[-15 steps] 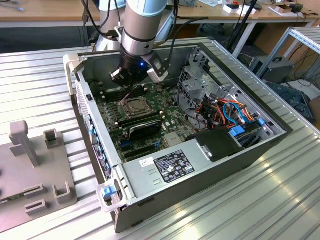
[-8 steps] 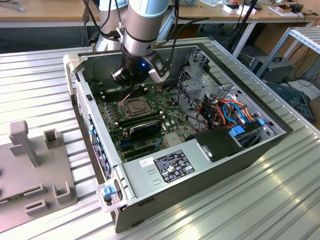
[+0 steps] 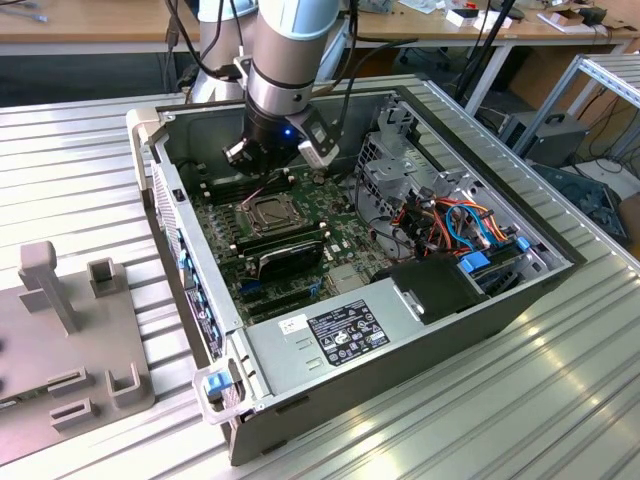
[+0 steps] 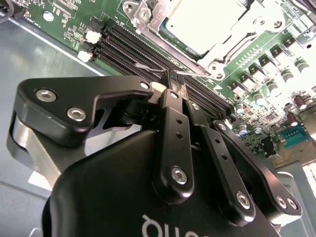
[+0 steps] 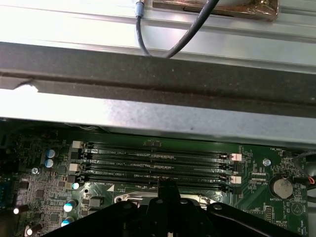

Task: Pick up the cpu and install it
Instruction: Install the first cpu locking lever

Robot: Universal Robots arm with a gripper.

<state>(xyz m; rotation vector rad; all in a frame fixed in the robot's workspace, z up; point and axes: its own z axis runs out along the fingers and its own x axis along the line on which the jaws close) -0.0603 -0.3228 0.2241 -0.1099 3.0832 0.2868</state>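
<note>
A: Where's the cpu (image 4: pixel 205 22)?
B: Seated in the socket frame (image 4: pixel 148 12), looks like. gripper (image 4: pixel 174 88) pinched closed, on the socket's thin metal lever, just above the memory slots (image 5: pixel 153 163).
A: Step?
B: Install probably done; bracket needs checking.

One open computer case (image 3: pixel 330 330) is sitting on the table (image 3: pixel 80 160), holding one motherboard (image 3: pixel 300 215), several memory slots (image 5: pixel 153 165), and one cpu (image 4: pixel 207 22).

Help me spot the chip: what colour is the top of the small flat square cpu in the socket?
Dull silver-grey, almost white under the light, on the cpu; best in the second wrist view.
</note>
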